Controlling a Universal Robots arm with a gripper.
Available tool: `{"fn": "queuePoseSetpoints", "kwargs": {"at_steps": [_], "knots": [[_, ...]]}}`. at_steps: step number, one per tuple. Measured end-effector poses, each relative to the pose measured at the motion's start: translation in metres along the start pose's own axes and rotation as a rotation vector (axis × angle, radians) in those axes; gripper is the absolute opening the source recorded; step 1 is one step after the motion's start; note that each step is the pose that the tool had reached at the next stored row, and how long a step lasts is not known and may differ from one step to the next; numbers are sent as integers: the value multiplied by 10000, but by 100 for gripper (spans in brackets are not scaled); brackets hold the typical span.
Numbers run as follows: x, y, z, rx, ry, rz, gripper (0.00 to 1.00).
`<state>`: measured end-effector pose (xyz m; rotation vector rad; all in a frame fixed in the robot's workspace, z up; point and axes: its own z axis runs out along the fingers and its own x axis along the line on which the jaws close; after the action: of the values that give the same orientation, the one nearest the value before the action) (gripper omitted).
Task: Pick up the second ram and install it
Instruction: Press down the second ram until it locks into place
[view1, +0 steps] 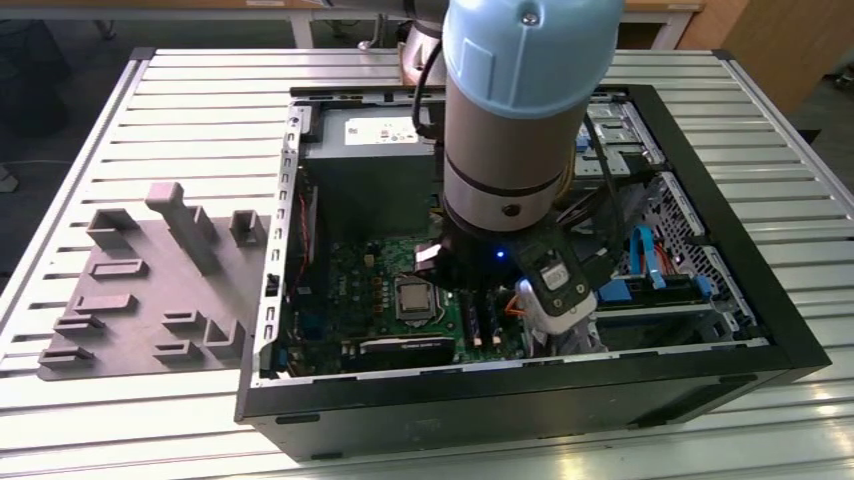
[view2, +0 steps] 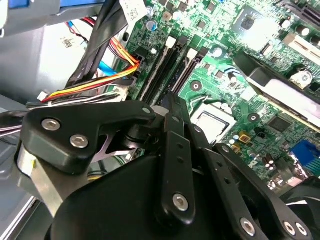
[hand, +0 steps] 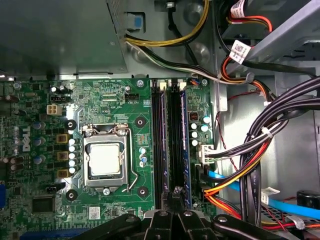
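Claw (hand: 175, 202) low over black memory slots (hand: 172, 140), fully closed; best kept square to rails, pressing evenly.

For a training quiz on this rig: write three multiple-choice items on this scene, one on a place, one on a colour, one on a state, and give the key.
1. Where is the gripper?
A) over a drawer
B) at the memory slots inside the case
C) outside the case, over a shelf

2. What colour is the motherboard?
A) red
B) green
C) white

3. How is the computer case?
A) open, its inside showing
B) shut by a side panel
C) wrapped in foil

Key: 1 B, the first wrist view shows the gripper at the end of the slots. 2 B, the board is green in both wrist views. 3 A, the exterior view looks straight in at the board and cables.
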<state>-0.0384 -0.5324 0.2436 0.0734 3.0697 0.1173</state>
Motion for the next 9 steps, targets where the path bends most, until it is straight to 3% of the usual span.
{"fn": "queuePoseSetpoints", "kwargs": {"at_steps": [9], "knots": [[12, 232, 18, 1, 0, 1, 11]]}}
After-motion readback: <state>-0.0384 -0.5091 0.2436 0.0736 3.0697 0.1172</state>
